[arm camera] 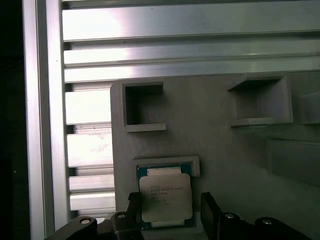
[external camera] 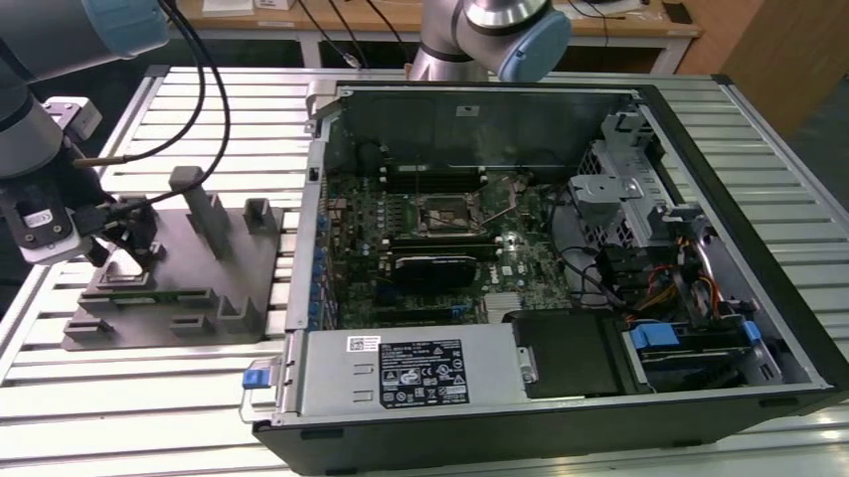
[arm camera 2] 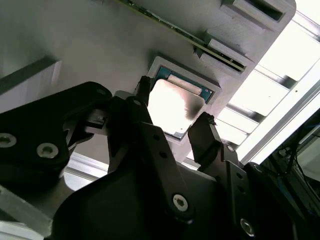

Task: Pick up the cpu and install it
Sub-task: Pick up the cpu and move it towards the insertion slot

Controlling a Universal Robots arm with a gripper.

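The cpu (arm camera: 165, 200), a thin square chip with a silvery top plate on a green carrier board, lies flat in a shallow framed recess of the grey plastic fixture (arm camera: 225, 145). In the second wrist view its plate glares under the light. The gripper (arm camera: 170, 202) hangs directly over it, the jaws released and straddling the chip. One black tip stands just beside each of two opposite edges, a narrow gap shows on at least one side, and nothing is grasped. In the exterior view the fixture sits at the left of the frame, mid-height, on the slatted aluminium tabletop (external camera: 173, 109), with the gripper low among its upright posts. The open computer case (external camera: 743, 199) stands at centre and right, its motherboard socket (external camera: 444, 212) near the frame's middle. Judged from its form, the chip is light, rigid and smooth-topped, hence liable to slip, and its underside contacts are presumably delicate. The sound hold is by two opposite side edges, kept level, with light pressure, clear of the recess frame.
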